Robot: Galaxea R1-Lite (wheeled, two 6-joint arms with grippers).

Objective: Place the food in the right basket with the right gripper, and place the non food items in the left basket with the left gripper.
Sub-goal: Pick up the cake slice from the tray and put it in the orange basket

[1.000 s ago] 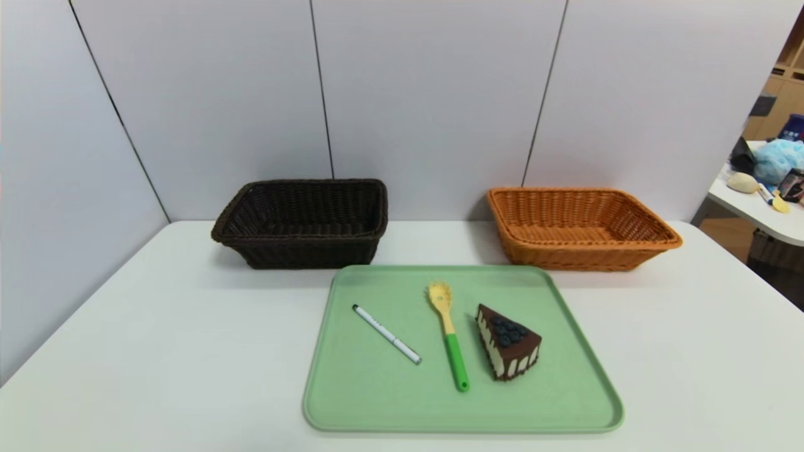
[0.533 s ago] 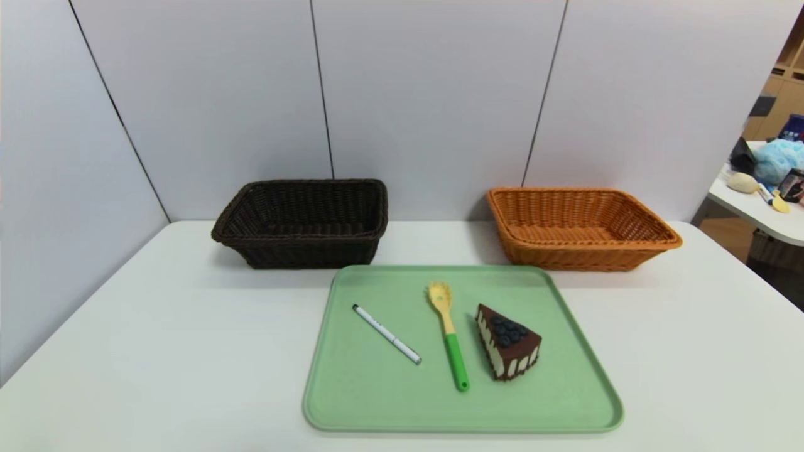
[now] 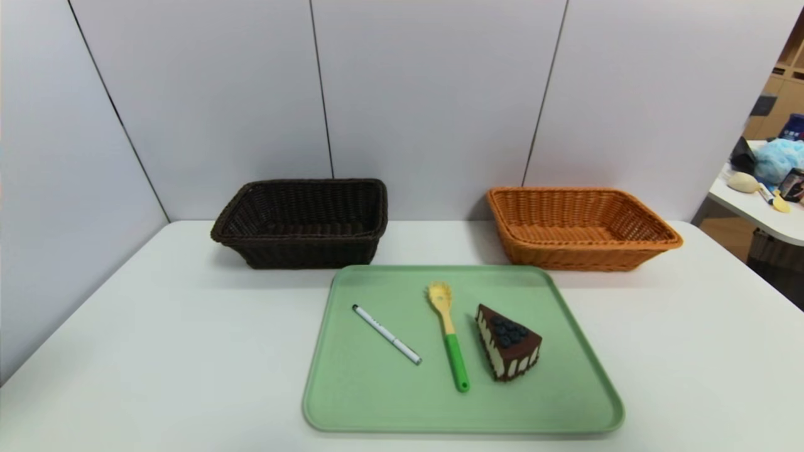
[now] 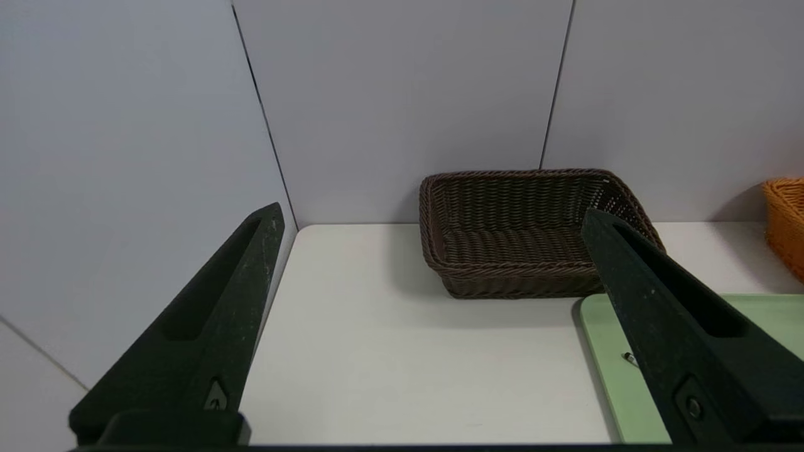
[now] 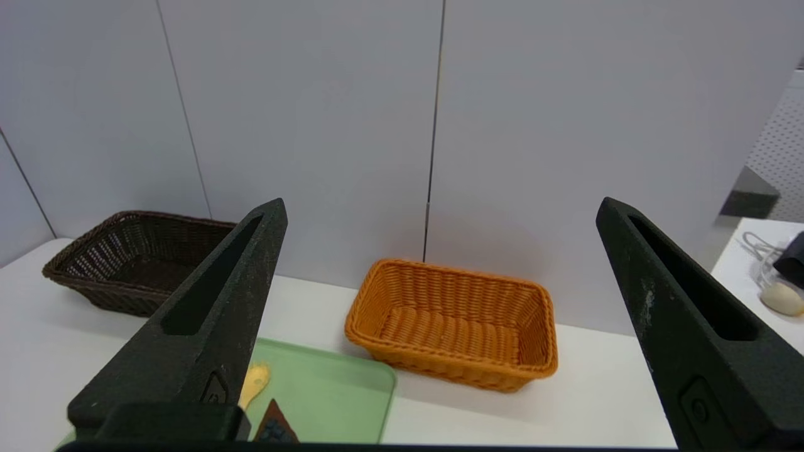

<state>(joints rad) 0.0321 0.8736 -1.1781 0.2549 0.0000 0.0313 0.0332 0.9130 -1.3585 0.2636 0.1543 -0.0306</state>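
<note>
- Left gripper [image 4: 432, 210], right gripper [image 5: 442, 202]: both wide open, empty, likely poised for pickup.
- Cake slice [image 3: 508, 342], pen [image 3: 387, 334], spatula [image 3: 450, 339] lie apart on tray [image 3: 465, 417], probably for easy grasping.

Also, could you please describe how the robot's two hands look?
The left hand and right hand look alike: matte black, two long tapering fingers, each with a slot-like recess, a small screw near the base and light scuffs. No arm shows.

Open tabletop [image 3: 188, 351] left of tray [image 3: 465, 402], seemingly unobstructed.
</note>
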